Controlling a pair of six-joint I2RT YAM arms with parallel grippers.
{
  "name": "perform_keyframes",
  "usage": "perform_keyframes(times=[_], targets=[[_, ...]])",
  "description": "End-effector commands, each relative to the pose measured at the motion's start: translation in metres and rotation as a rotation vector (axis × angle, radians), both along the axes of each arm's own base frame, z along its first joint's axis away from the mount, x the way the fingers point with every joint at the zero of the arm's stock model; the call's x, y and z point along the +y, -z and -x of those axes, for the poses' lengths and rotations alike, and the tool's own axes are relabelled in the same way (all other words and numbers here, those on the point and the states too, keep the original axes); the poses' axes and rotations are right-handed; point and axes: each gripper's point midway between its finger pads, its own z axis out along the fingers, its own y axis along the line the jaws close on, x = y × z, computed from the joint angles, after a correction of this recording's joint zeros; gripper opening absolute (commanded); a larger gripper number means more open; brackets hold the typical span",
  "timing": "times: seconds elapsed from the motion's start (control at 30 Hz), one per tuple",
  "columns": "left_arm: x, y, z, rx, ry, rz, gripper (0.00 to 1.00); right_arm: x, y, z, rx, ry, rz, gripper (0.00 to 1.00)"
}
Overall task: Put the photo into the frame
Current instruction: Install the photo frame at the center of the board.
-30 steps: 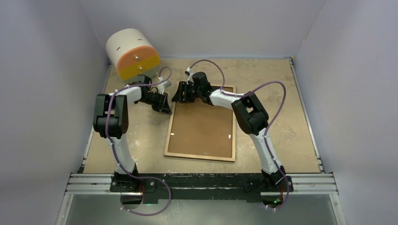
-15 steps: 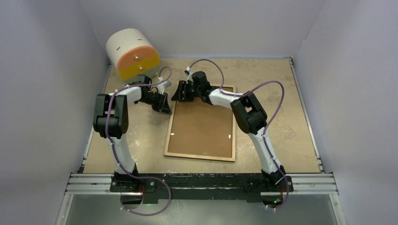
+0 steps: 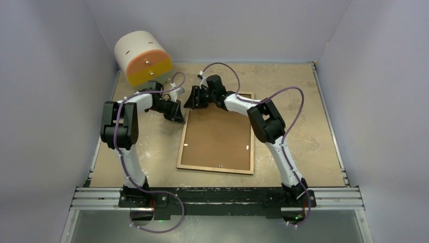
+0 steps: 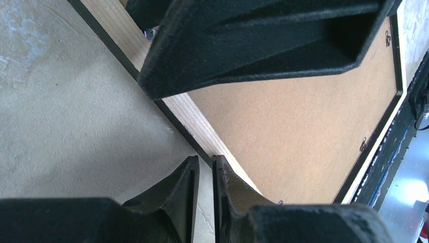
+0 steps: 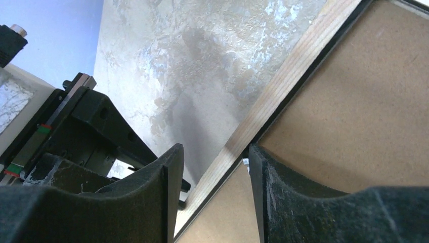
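- Left fingers [image 4: 179, 190] are at the frame [image 3: 215, 169], by its thin far-left edge, but contact is not plain; any pinch there should stay firm and level.
- The frame lies face down mid-surface [image 3: 298, 116] with the brown backing panel [image 3: 217, 136] seated in it; no photo is visible.
- Right fingers [image 5: 152, 202] straddle the wooden rim at the same corner, released and grasping nothing; they should bite the rim only, not the panel.

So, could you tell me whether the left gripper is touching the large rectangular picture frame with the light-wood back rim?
Cannot tell. In the left wrist view, the left gripper sits at the black outer edge of the frame, but contact is not plain.
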Motion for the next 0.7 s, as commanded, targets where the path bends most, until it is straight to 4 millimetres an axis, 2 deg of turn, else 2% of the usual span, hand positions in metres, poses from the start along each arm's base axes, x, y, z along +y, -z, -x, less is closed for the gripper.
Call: perform_keyframes(times=[0.0,0.1,0.37,0.53,0.67], targets=[[0.0,0.001,-0.006,-0.032,0.025,-0.011,0.18,0.005,-0.007,0.008,0.012,-0.08,-0.011,0.52],[0.0,-0.001,-0.007,-0.038,0.025,-0.011,0.18,0.002,-0.011,0.006,0.009,-0.077,-0.016,0.52],[0.0,-0.005,-0.007,-0.043,0.029,-0.015,0.18,0.004,-0.034,-0.004,-0.011,-0.095,-0.048,0.53],[0.001,-0.006,-0.006,-0.043,0.03,-0.017,0.18,-0.005,-0.034,-0.008,-0.036,-0.081,-0.021,0.55],[0.0,-0.002,-0.005,-0.035,0.027,-0.014,0.18,-0.007,-0.02,-0.005,-0.008,-0.081,0.0,0.55]])
